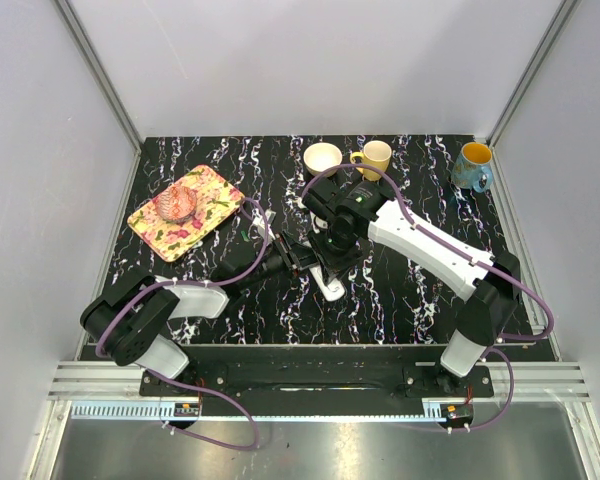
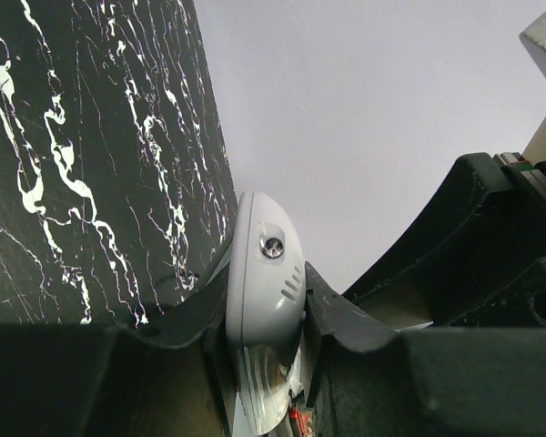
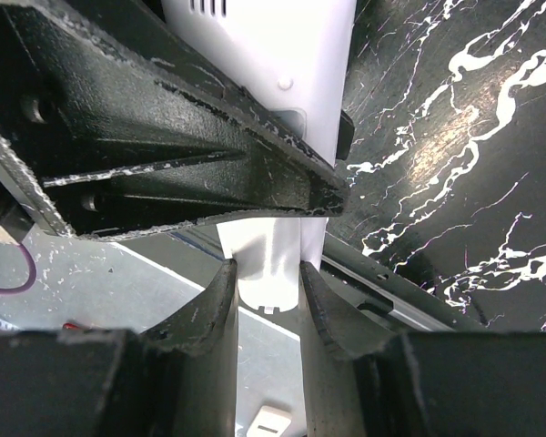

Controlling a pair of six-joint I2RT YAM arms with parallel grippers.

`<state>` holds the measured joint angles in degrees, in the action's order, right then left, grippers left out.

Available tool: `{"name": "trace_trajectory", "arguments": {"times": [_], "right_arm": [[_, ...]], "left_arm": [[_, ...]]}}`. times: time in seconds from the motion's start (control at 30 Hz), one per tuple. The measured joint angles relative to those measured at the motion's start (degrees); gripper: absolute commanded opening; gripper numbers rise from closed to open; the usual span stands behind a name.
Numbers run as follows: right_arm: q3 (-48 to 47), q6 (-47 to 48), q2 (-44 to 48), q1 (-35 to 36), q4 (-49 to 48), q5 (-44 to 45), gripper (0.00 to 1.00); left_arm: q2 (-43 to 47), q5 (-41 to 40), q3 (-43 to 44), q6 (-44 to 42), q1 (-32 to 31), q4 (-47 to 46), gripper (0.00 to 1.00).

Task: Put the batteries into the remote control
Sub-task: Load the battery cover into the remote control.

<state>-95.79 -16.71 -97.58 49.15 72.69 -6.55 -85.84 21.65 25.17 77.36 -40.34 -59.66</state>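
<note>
Top external: we are viewing both arms meeting midway across the counter (image 1: 420,170), the remote control (image 1: 330,287) lying between them. Left wrist: we are seeing the left claw (image 2: 264,314) clenching the remote control's rounded end. Right wrist: the right claw (image 3: 267,282) is gripping its narrow white part.

No text, brand, number or sign can be read in any of the views. The remote control (image 2: 266,282) shows a plain white shell with a screw and a few small slots, and no print can be made out on it. Two small orange-and-black tags (image 1: 187,407) sit on the rail along the near edge of the bench, one toward each near corner. They are too small to tell whether they carry any writing.
</note>
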Motion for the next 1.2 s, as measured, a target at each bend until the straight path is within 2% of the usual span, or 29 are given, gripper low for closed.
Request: {"name": "trace_trajectory", "arguments": {"times": [0.17,0.27,0.83,1.0,1.2], "right_arm": [[0.3,0.0,0.0,0.0,0.0,0.0,0.23],[0.4,0.0,0.0,0.0,0.0,0.2,0.28],[0.4,-1.1,0.0,0.3,-0.4,1.5,0.41],[0.3,-1.5,0.0,0.3,-0.5,2.3,0.5],[0.3,-1.8,0.0,0.2,-0.4,2.9,0.54]], "left_arm": [[0.0,0.0,-0.1,0.3,-0.1,0.0,0.0],[0.0,0.0,-0.1,0.3,-0.1,0.1,0.0],[0.0,-0.3,-0.1,0.3,-0.1,0.1,0.0],[0.0,-0.3,-0.1,0.3,-0.2,-0.3,0.0],[0.0,-0.3,-0.1,0.4,-0.2,-0.4,0.0]]}}
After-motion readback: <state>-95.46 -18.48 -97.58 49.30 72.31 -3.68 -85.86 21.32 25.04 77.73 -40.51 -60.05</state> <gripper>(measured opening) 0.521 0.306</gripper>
